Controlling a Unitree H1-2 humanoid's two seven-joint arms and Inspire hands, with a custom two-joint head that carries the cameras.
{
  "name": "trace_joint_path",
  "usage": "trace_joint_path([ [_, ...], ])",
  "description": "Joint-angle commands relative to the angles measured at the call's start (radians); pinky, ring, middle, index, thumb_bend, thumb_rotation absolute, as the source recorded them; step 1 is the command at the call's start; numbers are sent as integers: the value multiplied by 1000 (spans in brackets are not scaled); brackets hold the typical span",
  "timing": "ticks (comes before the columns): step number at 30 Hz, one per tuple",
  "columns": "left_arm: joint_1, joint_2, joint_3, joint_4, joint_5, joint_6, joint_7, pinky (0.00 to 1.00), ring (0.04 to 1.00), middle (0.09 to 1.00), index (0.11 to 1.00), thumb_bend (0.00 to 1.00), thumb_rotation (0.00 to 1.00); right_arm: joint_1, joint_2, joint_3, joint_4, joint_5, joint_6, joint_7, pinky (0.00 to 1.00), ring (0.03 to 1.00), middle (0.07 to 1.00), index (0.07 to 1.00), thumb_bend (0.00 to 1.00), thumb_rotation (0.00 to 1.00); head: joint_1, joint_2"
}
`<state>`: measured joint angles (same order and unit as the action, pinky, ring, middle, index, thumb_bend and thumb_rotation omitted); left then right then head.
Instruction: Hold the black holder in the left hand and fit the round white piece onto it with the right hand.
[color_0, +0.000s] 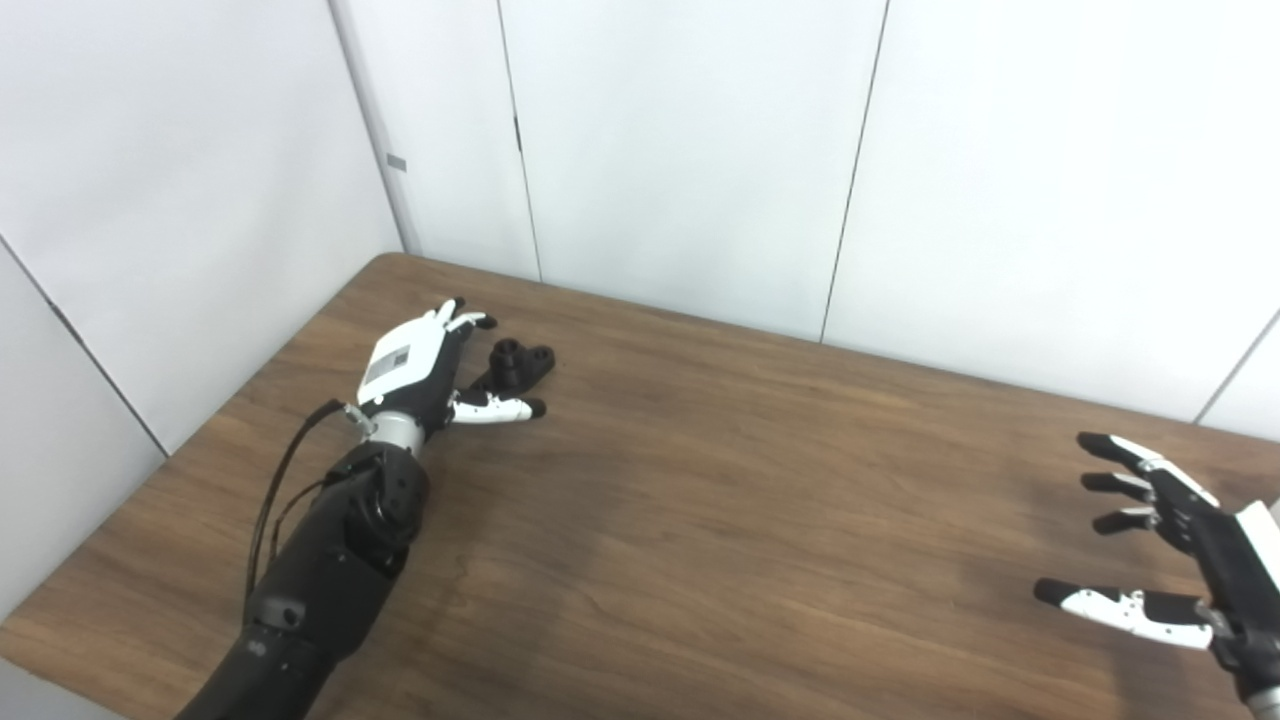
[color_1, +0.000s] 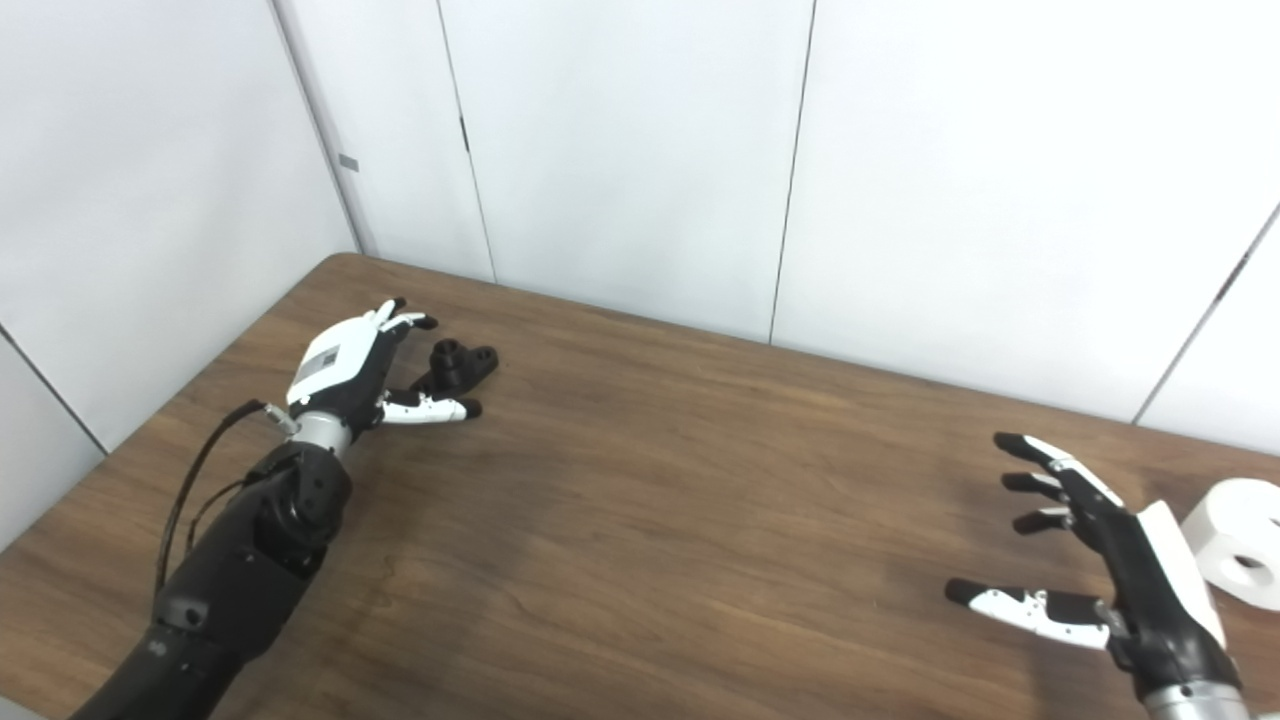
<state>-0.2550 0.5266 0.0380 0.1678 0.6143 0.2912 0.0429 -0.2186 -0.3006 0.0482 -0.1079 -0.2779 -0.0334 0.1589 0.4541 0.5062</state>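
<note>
Right eye view: wooden table (color_1: 650, 520); left hand (color_1: 350, 370), fingers spread, empty, just beside black holder (color_1: 455, 368) at far left; right hand (color_1: 1110, 570), fingers wide, empty; round white piece (color_1: 1235, 545) near right edge, behind it.

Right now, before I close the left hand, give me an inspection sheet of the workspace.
Surface: brown wood-grain table, bare across the middle.
Job's things: black holder lies on the table far left, beside the left hand; round white piece lies at the right edge, seen in the right eye view only.
Clutter: nothing seen.
Hands: left hand open, fingers apart around the holder, no grasp visible; right hand open, empty, beside the white piece.
Cables: black cable loops along the left forearm.
Surroundings: white wall panels behind the table.
</note>
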Motion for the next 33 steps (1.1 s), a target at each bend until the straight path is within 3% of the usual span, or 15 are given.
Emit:
trace_joint_path([
  [1, -32, 36, 0, -1, 24, -12, 38, 1000, 1000, 1000, 849, 1000, 441, -19, -13, -9, -38, 1, -15, -10, 579, 761, 859, 818, 587, 67, 0, 1],
  [12, -47, 21, -23, 112, 32, -31, 121, 1000, 1000, 1000, 845, 1000, 436, -14, -15, -15, -41, 1, -21, -14, 578, 750, 844, 805, 600, 74, -14, 0],
  [24, -53, 17, -35, 141, 22, -40, 172, 1000, 1000, 1000, 845, 979, 413, -11, -28, -19, -49, 4, -10, -2, 542, 723, 844, 806, 615, 24, -8, 3],
  [29, -55, -1, -16, 162, -19, -59, 191, 994, 1000, 1000, 818, 972, 406, -16, -28, -16, -56, 1, -1, 4, 580, 744, 844, 808, 612, 12, -10, 7],
  [33, -72, -57, 47, 207, -118, -139, 253, 964, 1000, 993, 761, 903, 316, -20, -24, -17, -53, -6, 7, -1, 595, 756, 845, 806, 595, 10, -15, 9],
])
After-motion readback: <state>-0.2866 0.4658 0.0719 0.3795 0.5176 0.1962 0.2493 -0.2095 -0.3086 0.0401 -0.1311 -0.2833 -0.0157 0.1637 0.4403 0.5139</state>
